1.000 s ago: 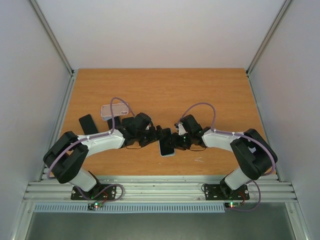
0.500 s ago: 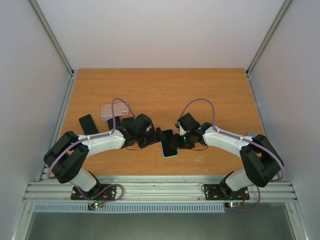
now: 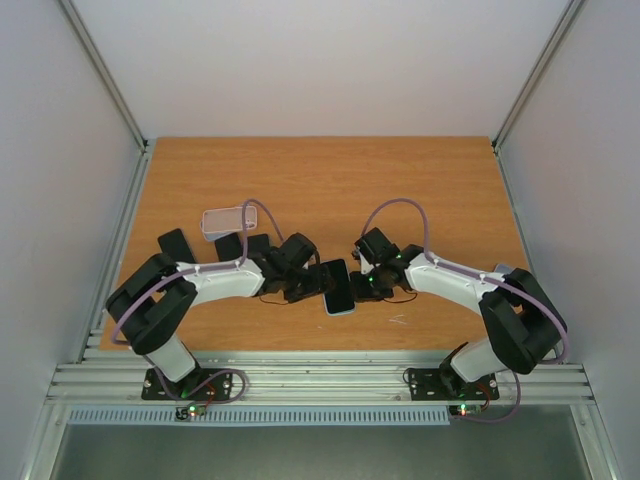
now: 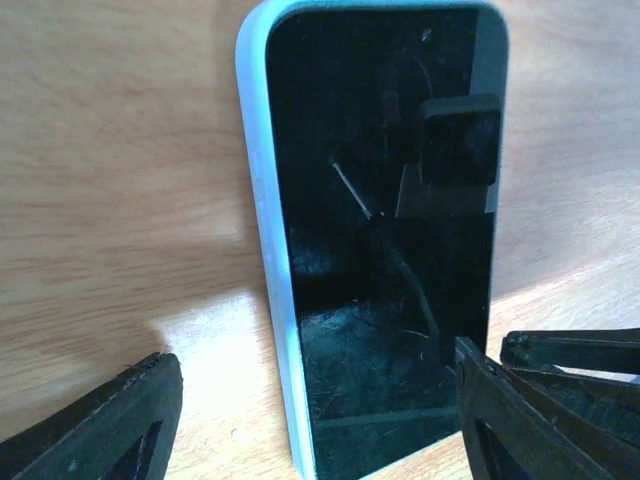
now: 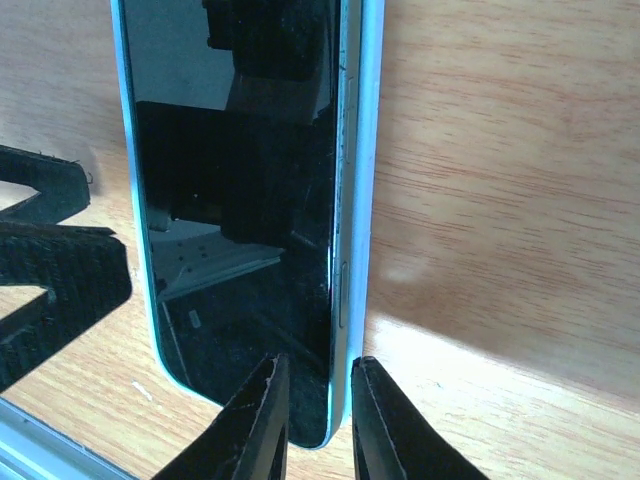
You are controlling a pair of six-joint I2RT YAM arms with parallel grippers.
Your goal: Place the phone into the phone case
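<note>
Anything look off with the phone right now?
Possibly: the phone seems to ride above the blue case along its button edge, dark side exposed, at the right gripper. Not fully seated there.

Black-and-white arms (image 3: 215,283), purple cables (image 3: 395,204)

Top camera sits high and behind, looking steeply down, far from the phone (image 3: 337,287). Both wrist cameras look from close by on its opposite sides, sharing that dark screen.
</note>
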